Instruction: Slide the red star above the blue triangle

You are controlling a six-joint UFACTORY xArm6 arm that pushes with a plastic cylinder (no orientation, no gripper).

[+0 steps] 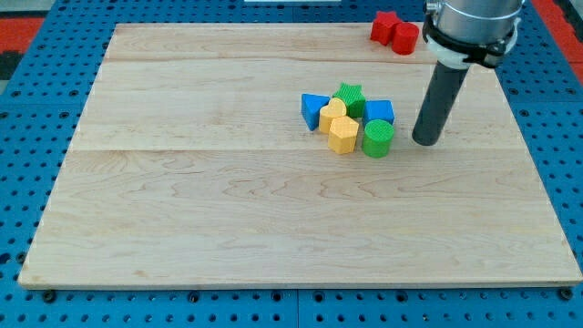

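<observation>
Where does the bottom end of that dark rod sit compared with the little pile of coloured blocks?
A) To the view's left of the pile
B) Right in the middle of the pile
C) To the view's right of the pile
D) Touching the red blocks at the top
C: my tip stands on the board just to the view's right of the green cylinder, apart from it and well below the red blocks.

I have a single view: set high at the board's (273, 210) near edge, angled downward across it, distant enough to take in almost the whole wooden surface.
</observation>
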